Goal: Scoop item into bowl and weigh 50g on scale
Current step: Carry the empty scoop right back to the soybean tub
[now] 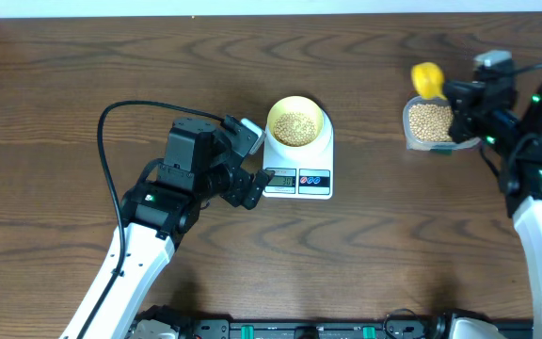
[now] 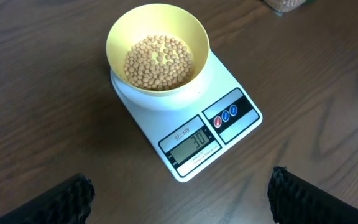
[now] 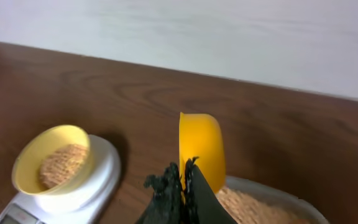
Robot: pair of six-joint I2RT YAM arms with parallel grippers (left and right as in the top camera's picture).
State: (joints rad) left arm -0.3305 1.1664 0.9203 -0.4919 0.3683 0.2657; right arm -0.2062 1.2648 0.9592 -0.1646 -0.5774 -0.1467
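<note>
The pale-yellow bowl (image 1: 296,121) sits on the white scale (image 1: 320,158) and holds tan beans (image 2: 159,61); the display (image 2: 193,147) reads 30. My left gripper (image 2: 179,198) is open and empty, just to the left of the scale. My right gripper (image 3: 184,180) is shut on the handle of the bright yellow scoop (image 3: 201,149), holding it above the clear tub (image 1: 429,123) of beans at the far right. The bowl also shows in the right wrist view (image 3: 53,157).
The left arm's black cable (image 1: 111,155) loops over the table to the left of the scale. The table's far edge meets a pale wall (image 3: 229,37).
</note>
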